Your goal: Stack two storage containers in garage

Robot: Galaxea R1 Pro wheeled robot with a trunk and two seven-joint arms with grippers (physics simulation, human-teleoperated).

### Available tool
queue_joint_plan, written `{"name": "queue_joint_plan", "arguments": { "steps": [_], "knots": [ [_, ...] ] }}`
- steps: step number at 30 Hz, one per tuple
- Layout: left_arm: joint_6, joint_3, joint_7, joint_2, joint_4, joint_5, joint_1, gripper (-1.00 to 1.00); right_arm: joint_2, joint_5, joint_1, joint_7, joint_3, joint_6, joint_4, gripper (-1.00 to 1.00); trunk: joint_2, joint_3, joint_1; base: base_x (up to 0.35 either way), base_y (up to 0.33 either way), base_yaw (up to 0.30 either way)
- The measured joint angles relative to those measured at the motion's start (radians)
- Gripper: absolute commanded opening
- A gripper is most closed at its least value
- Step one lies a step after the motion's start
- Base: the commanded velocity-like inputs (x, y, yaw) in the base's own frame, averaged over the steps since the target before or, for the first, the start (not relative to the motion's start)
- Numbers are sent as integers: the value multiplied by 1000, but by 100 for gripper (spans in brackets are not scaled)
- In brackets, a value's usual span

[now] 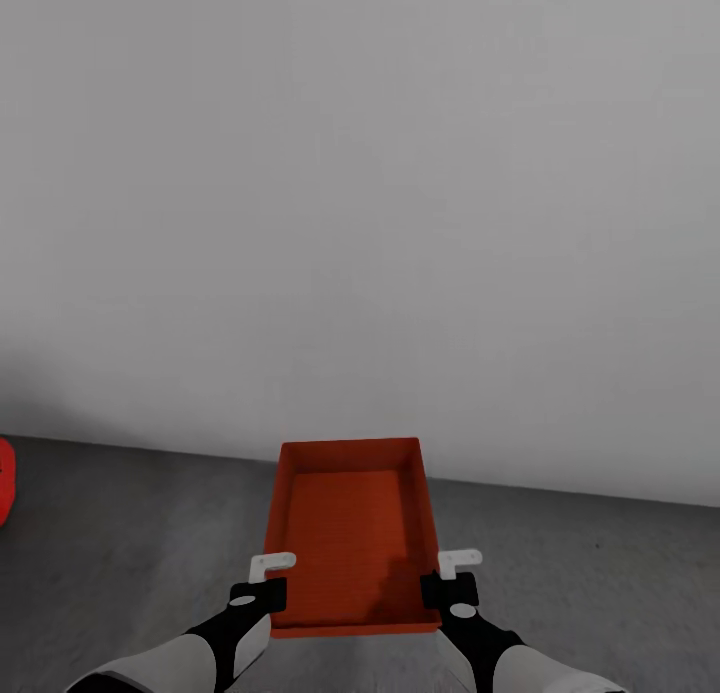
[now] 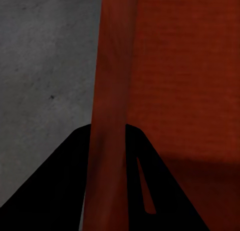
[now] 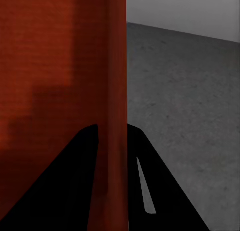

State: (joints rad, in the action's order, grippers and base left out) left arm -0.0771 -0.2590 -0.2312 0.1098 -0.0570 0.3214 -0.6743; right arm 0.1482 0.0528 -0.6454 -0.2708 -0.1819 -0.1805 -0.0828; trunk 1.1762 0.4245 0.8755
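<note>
Orange-red storage container (image 1: 352,533) held open side up over the grey concrete floor (image 1: 120,533), near the grey wall (image 1: 360,193). Left gripper (image 1: 268,576) and right gripper (image 1: 452,573) each pinch a long side wall near the robot-side end. Judged light and rigid, but thin smooth walls may slip; grip well down the rim.

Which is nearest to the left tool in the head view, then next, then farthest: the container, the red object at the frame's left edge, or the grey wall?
1. Storage container: its left side wall sits clamped in the left tool.
2. Red object: off to the robot's left on the concrete floor, cut off by the frame edge.
3. Grey wall: ahead, beyond the container's far end.
</note>
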Motion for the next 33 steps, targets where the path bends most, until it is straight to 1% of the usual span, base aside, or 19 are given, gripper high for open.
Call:
{"name": "queue_joint_plan", "arguments": {
  "steps": [33],
  "knots": [
    [0,1,0,0,0,0,0,-100,0,-1,0,0,0,0,0,-100,0,54,0,0,0,0]
  ]
}}
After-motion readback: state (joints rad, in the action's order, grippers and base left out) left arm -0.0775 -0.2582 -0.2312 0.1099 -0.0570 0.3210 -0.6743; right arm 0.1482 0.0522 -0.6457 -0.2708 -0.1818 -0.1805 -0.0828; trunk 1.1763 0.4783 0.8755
